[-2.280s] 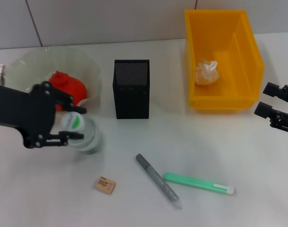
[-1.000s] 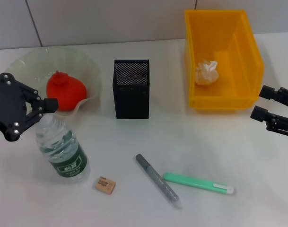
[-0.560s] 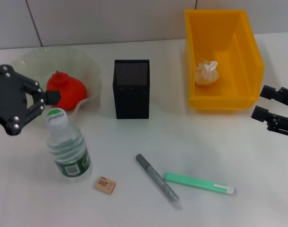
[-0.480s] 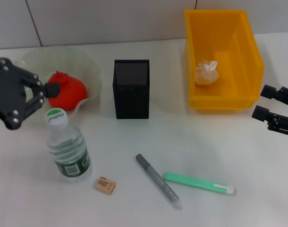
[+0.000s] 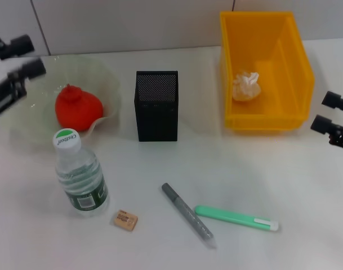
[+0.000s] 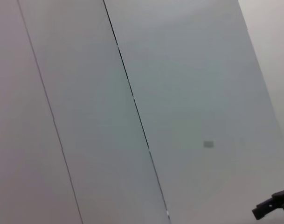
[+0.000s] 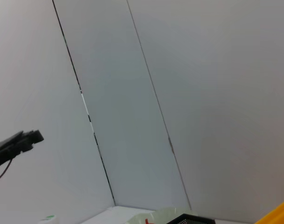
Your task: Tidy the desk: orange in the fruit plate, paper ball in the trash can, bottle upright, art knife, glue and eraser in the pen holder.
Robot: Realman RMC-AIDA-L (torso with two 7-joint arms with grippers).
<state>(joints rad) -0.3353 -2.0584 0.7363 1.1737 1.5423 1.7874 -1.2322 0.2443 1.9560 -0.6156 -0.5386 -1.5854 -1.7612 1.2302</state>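
Bottle (image 5: 78,174) upright at 7 o'clock of the pen holder (image 5: 156,105). Left gripper (image 5: 22,55) released, empty, at 10 o'clock; right gripper (image 5: 330,112) spread, idle, at 3 o'clock.

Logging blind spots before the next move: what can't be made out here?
- Pen holder contents: head view, mesh walls hide them.
- Eraser mark: head view, too small to read.
- Left claw, right claw: head view, edges cut the arms off.
- Wrist views: mostly wall.
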